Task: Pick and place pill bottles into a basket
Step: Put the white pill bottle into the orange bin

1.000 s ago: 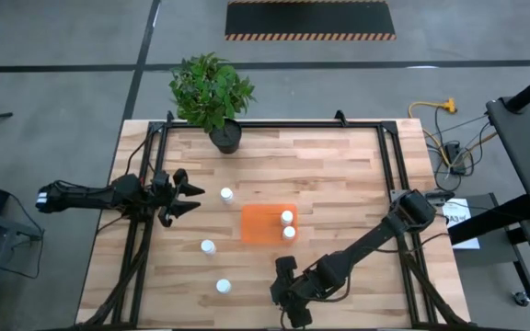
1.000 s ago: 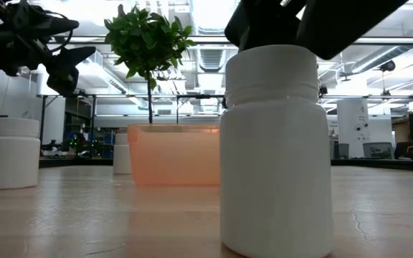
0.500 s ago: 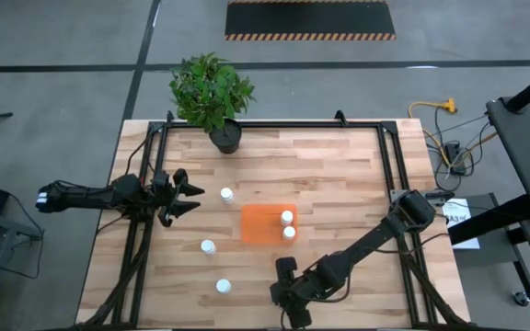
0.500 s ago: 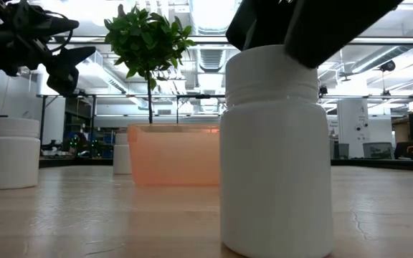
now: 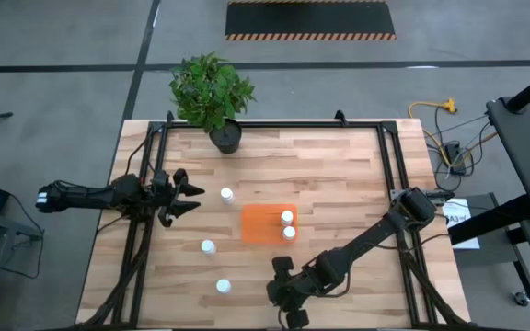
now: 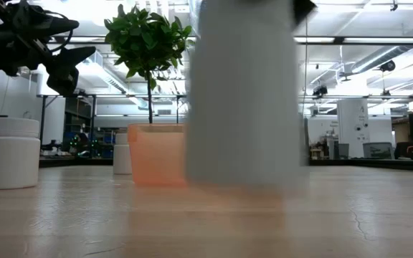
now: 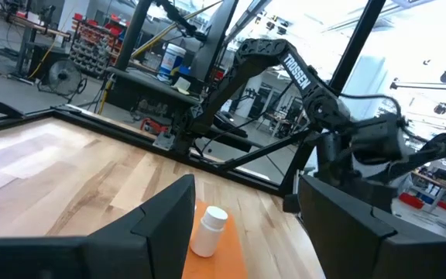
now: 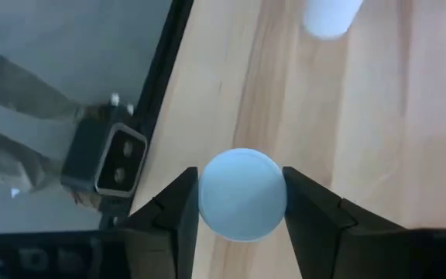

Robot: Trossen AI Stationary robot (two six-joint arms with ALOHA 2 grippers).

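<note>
Right pincer (image 8: 241, 203) clamps bottle (image 8: 242, 194) — near table edge (image 8: 178, 93).

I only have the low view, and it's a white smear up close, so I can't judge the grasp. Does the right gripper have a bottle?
Observer: Yes. The right gripper is shut on the held bottle, a finger on each side of its cap.
Operator: How many are in the basket?
Observer: Two bottles stand at the right end of the basket.
Operator: And the left arm?
Observer: The left gripper is open and empty, over the left side of the table.
</note>
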